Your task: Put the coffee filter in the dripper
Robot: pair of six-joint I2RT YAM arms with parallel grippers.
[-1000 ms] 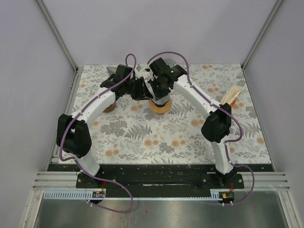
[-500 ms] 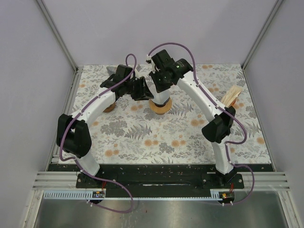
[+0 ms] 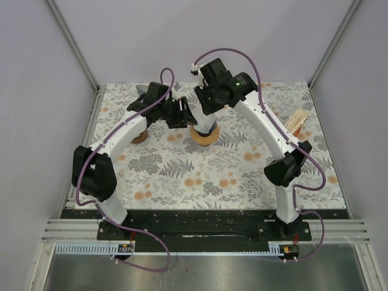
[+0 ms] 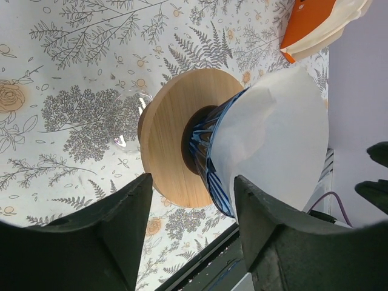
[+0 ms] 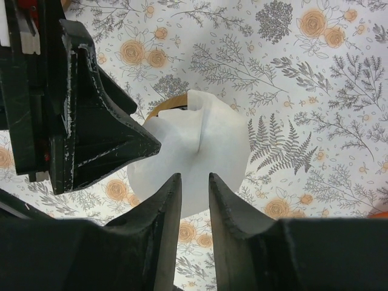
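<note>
Filter (image 5: pixel 212 145) — beneath right pincer (image 5: pixel 194 177)

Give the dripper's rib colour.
Blue ribs on a pale wooden base; clearest in the left wrist view.

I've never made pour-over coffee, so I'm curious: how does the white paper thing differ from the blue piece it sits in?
The paper filter is plain, smooth and white; the dripper is blue and ribbed, with a round wooden collar. The filter's edge stands out past the dripper's rim, so the filter looks the wider. Both are cone-shaped, the filter nested inside the dripper.
</note>
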